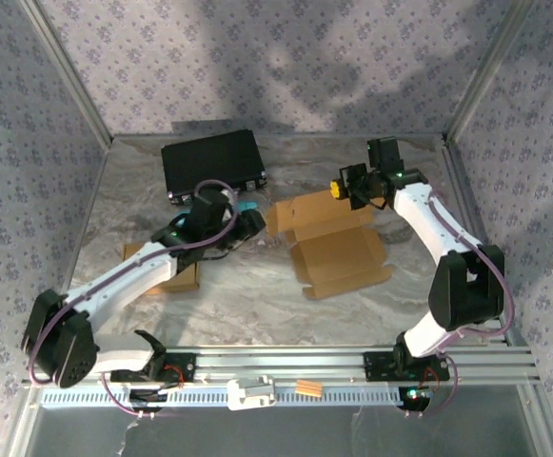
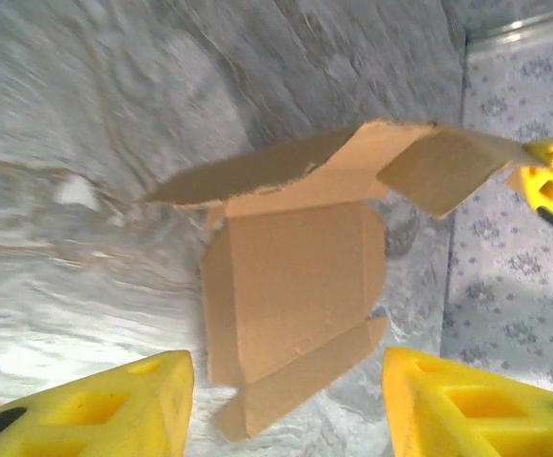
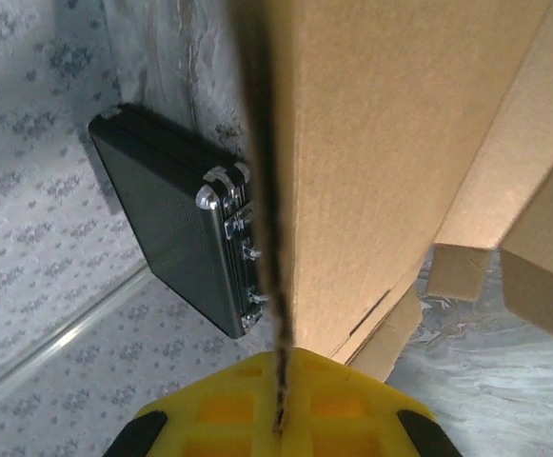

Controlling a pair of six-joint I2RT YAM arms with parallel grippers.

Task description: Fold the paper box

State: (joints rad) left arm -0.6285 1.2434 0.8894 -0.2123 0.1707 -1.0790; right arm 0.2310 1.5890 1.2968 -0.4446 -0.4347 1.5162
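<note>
In the top view, the paper box (image 1: 338, 249) is lying opened out on the table (image 1: 257, 305). It is a thin cardboard blank, likely light, stiff across its panels and willing to bend only along its creases. It would probably skid on the smooth surface if shoved, so the flaps and free edges look like the sensible places to take hold, one pincer steadying while the other folds. The right gripper (image 1: 343, 189) is pinching the box's far flap, with the rest of the blank spreading from it toward the arm bases. The right arm is rising from its base, elbow bent, wrist turning inward. The left gripper (image 1: 249, 217) is hovering with the box just to its right, and its arm is stretching low and diagonally. A black case (image 1: 214, 164) is sitting beyond this pincer. In the left wrist view, the yellow fingers (image 2: 95, 409) are standing spread with nothing between them. The box is lying ahead of them and apart, one panel lifting off the surface. At the far right the other pincer's yellow tip is nipping a corner flap. In the right wrist view, a cardboard edge is running straight into the pressed-together fingertips (image 3: 209, 414), so a hard twist there could tear it. The case is lying to this pincer's left.
</note>
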